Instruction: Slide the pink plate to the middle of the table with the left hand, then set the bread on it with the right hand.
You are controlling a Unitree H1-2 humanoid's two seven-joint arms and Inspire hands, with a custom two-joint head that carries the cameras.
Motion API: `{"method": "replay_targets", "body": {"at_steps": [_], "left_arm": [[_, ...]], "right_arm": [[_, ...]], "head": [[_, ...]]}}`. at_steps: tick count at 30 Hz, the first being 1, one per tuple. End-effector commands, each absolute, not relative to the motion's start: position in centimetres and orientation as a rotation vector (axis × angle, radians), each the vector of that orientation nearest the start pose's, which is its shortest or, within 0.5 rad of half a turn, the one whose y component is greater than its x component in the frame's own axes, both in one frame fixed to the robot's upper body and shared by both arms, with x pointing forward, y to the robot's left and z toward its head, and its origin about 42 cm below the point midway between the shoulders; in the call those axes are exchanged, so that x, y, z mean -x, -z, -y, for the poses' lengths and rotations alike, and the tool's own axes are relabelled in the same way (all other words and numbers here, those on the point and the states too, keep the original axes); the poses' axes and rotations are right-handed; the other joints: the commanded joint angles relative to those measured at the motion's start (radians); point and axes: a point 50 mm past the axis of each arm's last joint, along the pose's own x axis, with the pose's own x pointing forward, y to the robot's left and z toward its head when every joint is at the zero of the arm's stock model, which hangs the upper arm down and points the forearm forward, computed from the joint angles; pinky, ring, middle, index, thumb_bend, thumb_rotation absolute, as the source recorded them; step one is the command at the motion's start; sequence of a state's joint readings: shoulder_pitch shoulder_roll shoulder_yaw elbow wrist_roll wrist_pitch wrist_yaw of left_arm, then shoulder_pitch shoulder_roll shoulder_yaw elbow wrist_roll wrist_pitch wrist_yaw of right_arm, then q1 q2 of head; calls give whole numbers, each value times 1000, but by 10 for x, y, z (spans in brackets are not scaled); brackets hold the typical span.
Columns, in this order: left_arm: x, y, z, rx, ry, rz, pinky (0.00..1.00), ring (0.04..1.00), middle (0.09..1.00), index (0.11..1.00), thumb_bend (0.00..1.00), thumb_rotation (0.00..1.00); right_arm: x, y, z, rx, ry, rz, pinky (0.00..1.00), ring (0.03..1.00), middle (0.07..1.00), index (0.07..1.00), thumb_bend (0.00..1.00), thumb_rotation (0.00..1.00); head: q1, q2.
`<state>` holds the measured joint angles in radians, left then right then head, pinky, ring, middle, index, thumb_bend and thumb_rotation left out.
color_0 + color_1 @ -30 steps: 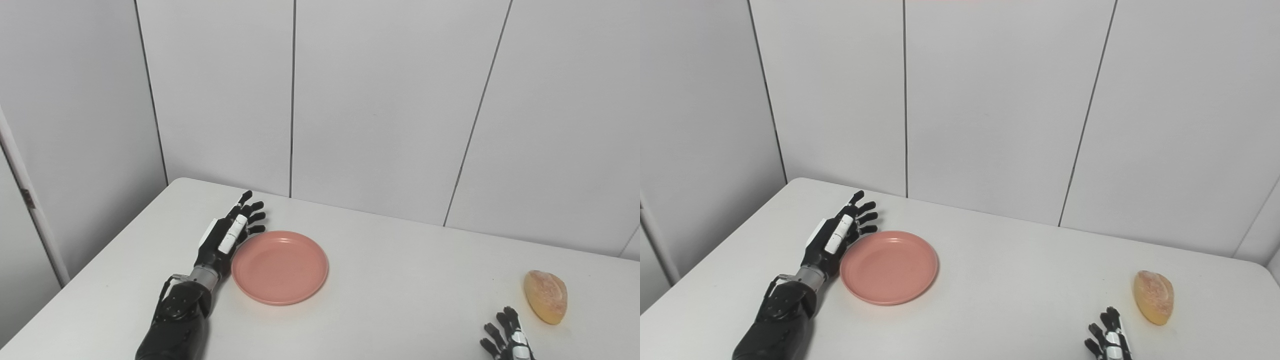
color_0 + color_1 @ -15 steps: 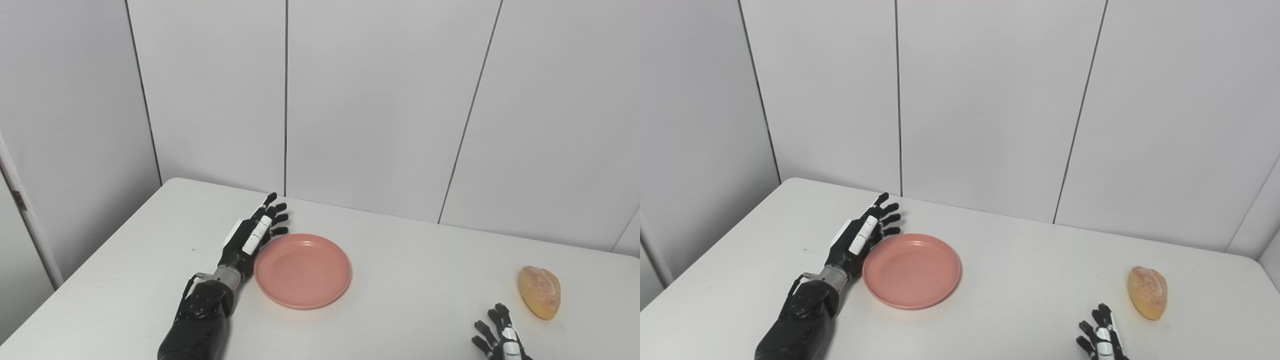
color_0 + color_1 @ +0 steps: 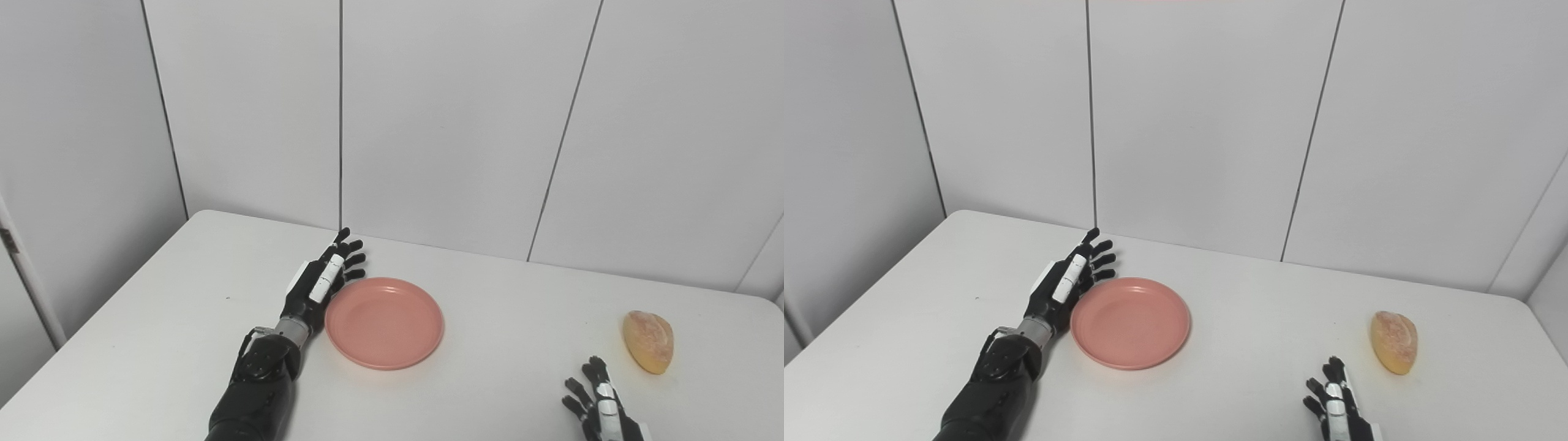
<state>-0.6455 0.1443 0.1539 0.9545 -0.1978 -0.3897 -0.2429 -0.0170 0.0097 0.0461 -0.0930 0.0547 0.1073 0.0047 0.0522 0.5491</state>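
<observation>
The right hand (image 3: 1338,404), fingers spread and empty, is cut off at the bottom edge. The left hand (image 3: 318,285), flat with fingers apart, touches the plate (image 3: 384,323) on the counter (image 3: 520,343).

A smooth, plastic-looking finish with a soft sheen along the rim is being shown by the pink plate (image 3: 384,323). A rough, matt, floury crust is being presented by the bread (image 3: 648,341). A smooth, matt white surface is being displayed by the table (image 3: 502,343). Glossy black casing with white inserts is being shown on the left hand (image 3: 321,283) and the right hand (image 3: 597,401). Smooth, matt pale panels are being shown by the wall (image 3: 453,122).
</observation>
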Motion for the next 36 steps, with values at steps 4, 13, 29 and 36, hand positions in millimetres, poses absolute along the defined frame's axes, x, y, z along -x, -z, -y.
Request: {"method": "replay_targets", "body": {"at_steps": [4,13,29,36], "left_arm": [[-457,-85,-233,162,132,18,824,889,911,972,956,825],[-459,-84,-214,168,180,-6,823,899,929,983,917,810],[-468,-89,-184,91,257,-4,835,896,928,977,926,838],[-470,-92,-185,93,255,3,837,893,920,976,915,832]], "right_arm": [[-292,-126,169,-62,-98,-7,842,888,957,951,712,1000],[-293,-128,157,-36,-100,1,816,882,949,955,734,1000],[-293,-128,151,-55,-94,-12,827,879,943,952,733,1000],[-293,-127,150,-56,-96,-15,831,881,944,954,734,1000]], "head": [[-59,13],[-101,24],[-138,28],[-145,28]]}}
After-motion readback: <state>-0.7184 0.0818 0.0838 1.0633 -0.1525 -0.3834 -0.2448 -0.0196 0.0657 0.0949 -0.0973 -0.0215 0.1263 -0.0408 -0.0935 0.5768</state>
